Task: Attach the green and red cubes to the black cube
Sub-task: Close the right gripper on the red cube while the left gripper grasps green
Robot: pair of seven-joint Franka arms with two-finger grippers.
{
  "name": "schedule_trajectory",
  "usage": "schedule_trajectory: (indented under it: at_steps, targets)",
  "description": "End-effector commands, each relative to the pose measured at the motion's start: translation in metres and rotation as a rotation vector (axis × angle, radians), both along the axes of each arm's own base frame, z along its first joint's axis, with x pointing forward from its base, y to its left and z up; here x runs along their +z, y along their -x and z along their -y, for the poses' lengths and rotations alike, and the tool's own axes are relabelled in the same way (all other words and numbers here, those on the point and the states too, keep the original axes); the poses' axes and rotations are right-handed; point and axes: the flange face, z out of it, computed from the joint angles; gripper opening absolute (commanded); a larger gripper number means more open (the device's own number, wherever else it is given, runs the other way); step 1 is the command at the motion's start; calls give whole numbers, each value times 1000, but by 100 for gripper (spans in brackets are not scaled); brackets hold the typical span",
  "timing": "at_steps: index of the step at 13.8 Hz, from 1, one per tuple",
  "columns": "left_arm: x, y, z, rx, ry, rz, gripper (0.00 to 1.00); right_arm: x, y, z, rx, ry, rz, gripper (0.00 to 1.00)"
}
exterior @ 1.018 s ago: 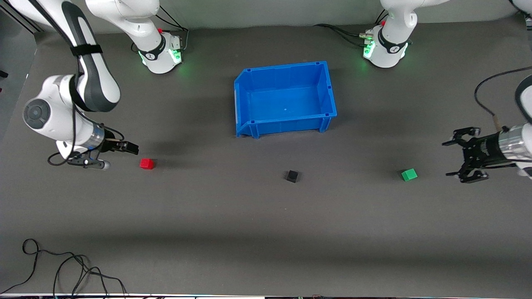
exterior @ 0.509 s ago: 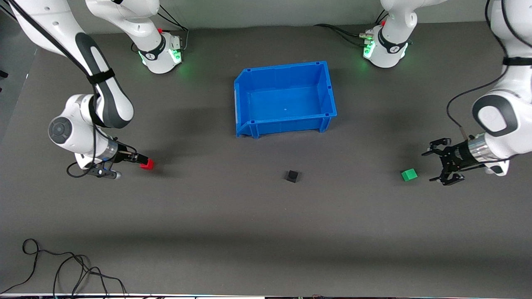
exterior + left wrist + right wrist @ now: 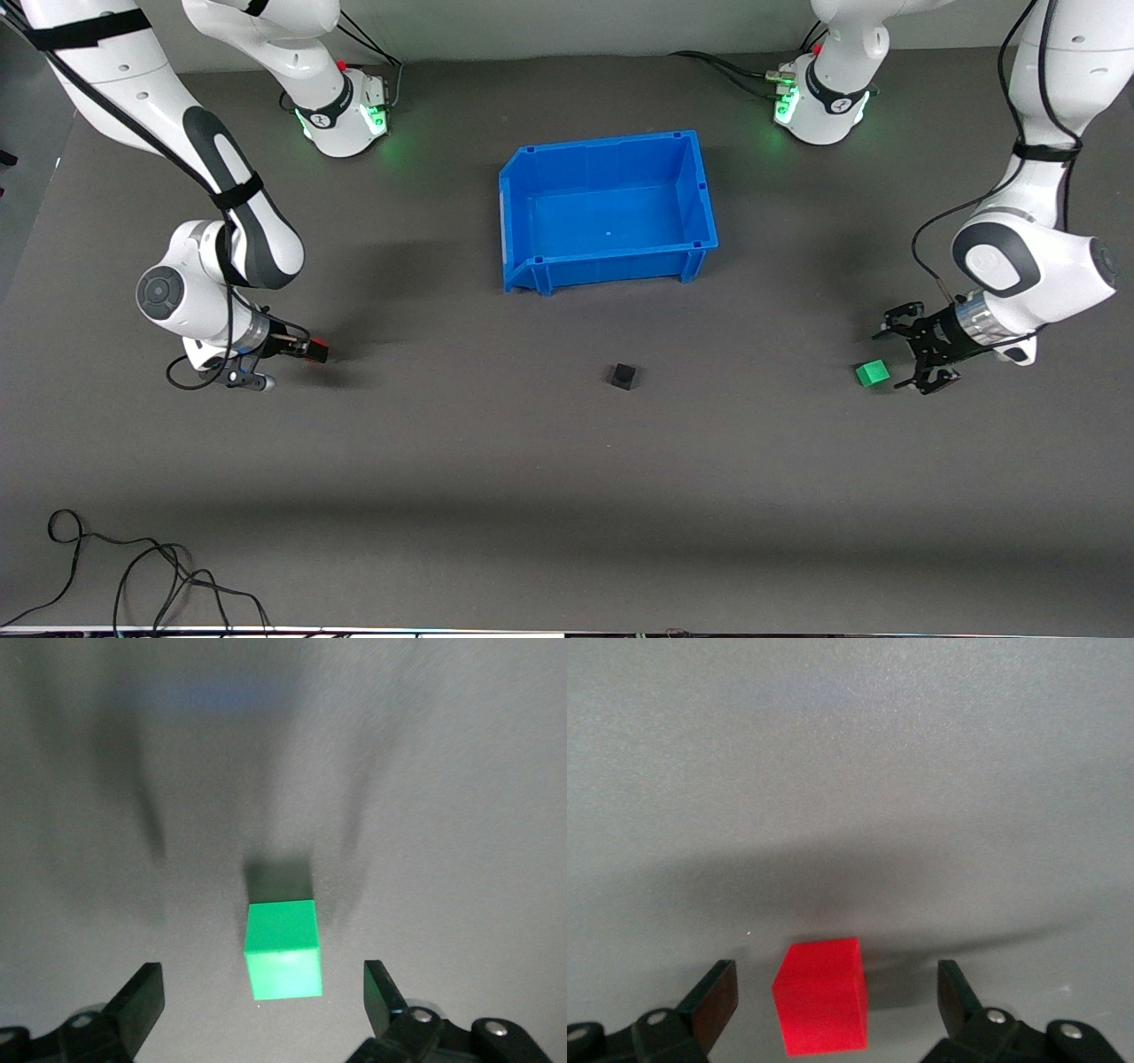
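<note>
Movement: since a second ago both arms have swung in and dropped toward their cubes; the cubes themselves have not shifted.

Right gripper point(image 3: 312, 349): low at the red cube point(image 3: 321, 350), fingers spread, the cube point(image 3: 821, 994) sitting between them, not yet clamped.

Left gripper point(image 3: 902, 359): jaws wide, just beside the green cube point(image 3: 872, 373), which lies between the fingertips point(image 3: 142, 992) in the left wrist view, unclamped.

Black cube point(image 3: 623, 376): alone on the surface point(image 3: 567, 478) between the two coloured cubes, nearer the front camera than the blue bin point(image 3: 700, 190).

Risks: a finger landing on a cube's top or edge would nudge or tip it; an off-centre closure could twist a cube, spoiling face-to-face contact with the black cube, which could itself slide if pushed from one side only.

Markings: no readable brand, label or writing.
</note>
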Motion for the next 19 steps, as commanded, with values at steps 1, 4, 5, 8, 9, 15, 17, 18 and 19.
schedule_trajectory:
  at_steps: [1,4,5,8,9,15,17,18,19]
  targets:
    - [-11,6,2,9,10,25,100,-5,-2,-2,-20,-3,10,98]
    - [-19,6,1,23,5,28,100,-17,-3,-4,-15,0,27,88]
    - [-20,7,0,25,5,26,99,-18,-3,-3,-17,2,34,86]
    - [-23,5,-1,21,5,25,57,-21,-3,-5,-14,1,31,70]
    - [-25,5,-2,20,5,24,41,-21,-3,-4,-16,1,31,62]
    - [2,-18,1,8,12,76,27,-22,-2,-5,-14,1,30,58]
    - [24,-38,22,-48,43,100,27,-22,-2,-8,-15,-2,30,58]
    - [34,-46,31,-72,58,109,27,-22,-2,-10,-16,-5,30,58]
    - [43,-51,33,-91,68,120,27,-23,-2,-12,-12,-5,28,58]
